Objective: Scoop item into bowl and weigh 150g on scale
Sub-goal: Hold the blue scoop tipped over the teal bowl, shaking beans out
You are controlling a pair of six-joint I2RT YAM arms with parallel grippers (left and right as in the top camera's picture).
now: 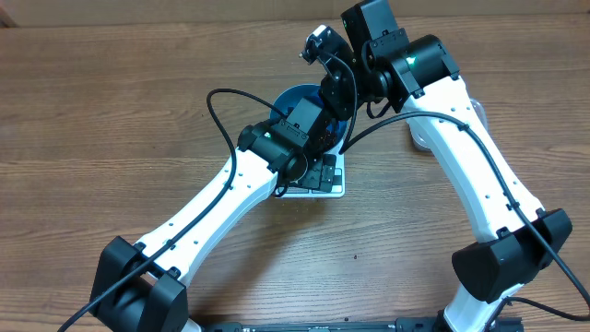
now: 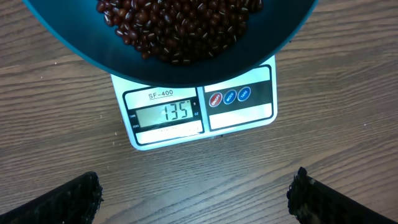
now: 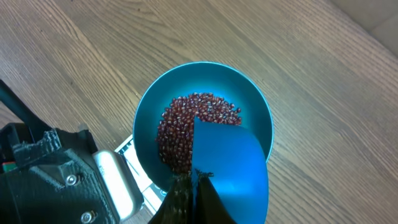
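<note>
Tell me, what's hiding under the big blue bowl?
A white scale sits under the blue bowl. Only its front edge pokes out, with the screen reading 135 and three round buttons. The bowl covers the rest of its top, so that part can't be seen.

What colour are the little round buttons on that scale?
The buttons are one red, two blue; left wrist view.

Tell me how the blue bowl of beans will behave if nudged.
The bowl overhangs the small scale, so a push at its rim would probably tip or slide it. It looks smooth, likely slippery. The loose beans would probably shift and add weight.
</note>
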